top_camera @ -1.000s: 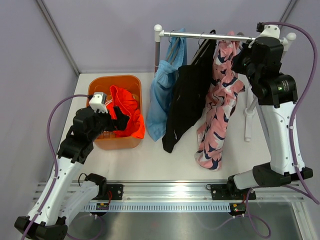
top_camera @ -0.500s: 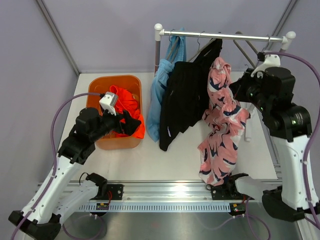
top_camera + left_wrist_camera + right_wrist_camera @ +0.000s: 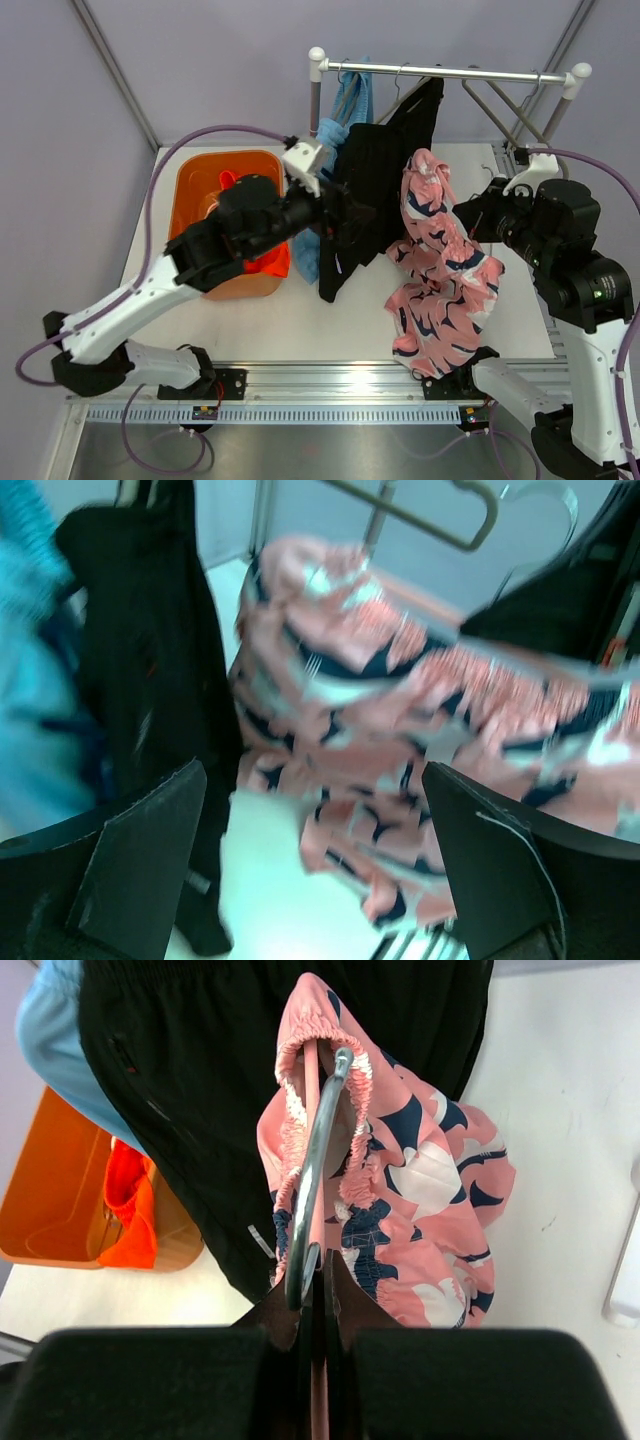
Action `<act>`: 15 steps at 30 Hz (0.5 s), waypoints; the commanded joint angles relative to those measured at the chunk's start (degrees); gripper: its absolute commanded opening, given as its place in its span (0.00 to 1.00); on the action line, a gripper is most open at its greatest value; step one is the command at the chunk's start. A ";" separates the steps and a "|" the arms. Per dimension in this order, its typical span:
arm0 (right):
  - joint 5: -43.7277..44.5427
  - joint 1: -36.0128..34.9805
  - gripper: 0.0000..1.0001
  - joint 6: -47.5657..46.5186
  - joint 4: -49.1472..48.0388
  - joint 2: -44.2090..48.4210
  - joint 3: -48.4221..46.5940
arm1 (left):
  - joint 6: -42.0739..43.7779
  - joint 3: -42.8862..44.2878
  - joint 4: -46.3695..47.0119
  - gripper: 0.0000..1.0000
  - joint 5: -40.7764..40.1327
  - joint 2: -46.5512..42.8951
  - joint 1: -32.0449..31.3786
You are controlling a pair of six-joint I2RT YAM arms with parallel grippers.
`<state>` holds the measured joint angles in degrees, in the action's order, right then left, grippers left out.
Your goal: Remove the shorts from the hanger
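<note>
My right gripper (image 3: 322, 1260) is shut on a wire hanger (image 3: 318, 1130) that carries the pink patterned shorts (image 3: 420, 1180). Hanger and pink shorts (image 3: 440, 270) are off the rail (image 3: 450, 72), hanging over the table from the right gripper (image 3: 458, 218). Black shorts (image 3: 375, 190) and light blue shorts (image 3: 345, 110) hang from the rail. Orange shorts (image 3: 270, 262) lie in the orange bin (image 3: 200, 175). My left gripper (image 3: 348, 208) is against the black shorts. It stands open and empty (image 3: 330, 850), facing the pink shorts (image 3: 400, 700), black shorts (image 3: 150, 650) at its left.
Empty wire hangers (image 3: 500, 105) hang on the right part of the rail, which stands on white posts (image 3: 316, 95). Purple walls enclose the table at the back and both sides. A metal track (image 3: 330, 385) runs along the near edge.
My left arm swung from the orange bin rightward to the black shorts, still open. My right gripper pulled the hanger with the pink shorts off the rail, down and toward the front.
</note>
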<state>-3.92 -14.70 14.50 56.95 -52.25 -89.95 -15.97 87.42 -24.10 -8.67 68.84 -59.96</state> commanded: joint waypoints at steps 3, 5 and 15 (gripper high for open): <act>1.72 -0.33 0.00 -1.05 1.14 0.22 -0.75 | -3.36 13.62 4.67 0.91 -9.96 15.78 -4.02; 3.48 -0.33 0.00 -1.23 2.02 0.30 -0.84 | -4.77 16.98 4.67 0.91 -11.45 19.74 -5.25; 5.59 -0.42 0.00 -1.84 5.27 1.62 -1.63 | -8.55 26.22 7.13 0.91 -17.09 32.32 -7.71</act>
<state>0.49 -14.70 13.76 62.35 -51.37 -89.67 -22.50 109.34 -22.22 -21.91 101.78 -67.26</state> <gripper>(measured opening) 0.033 0.916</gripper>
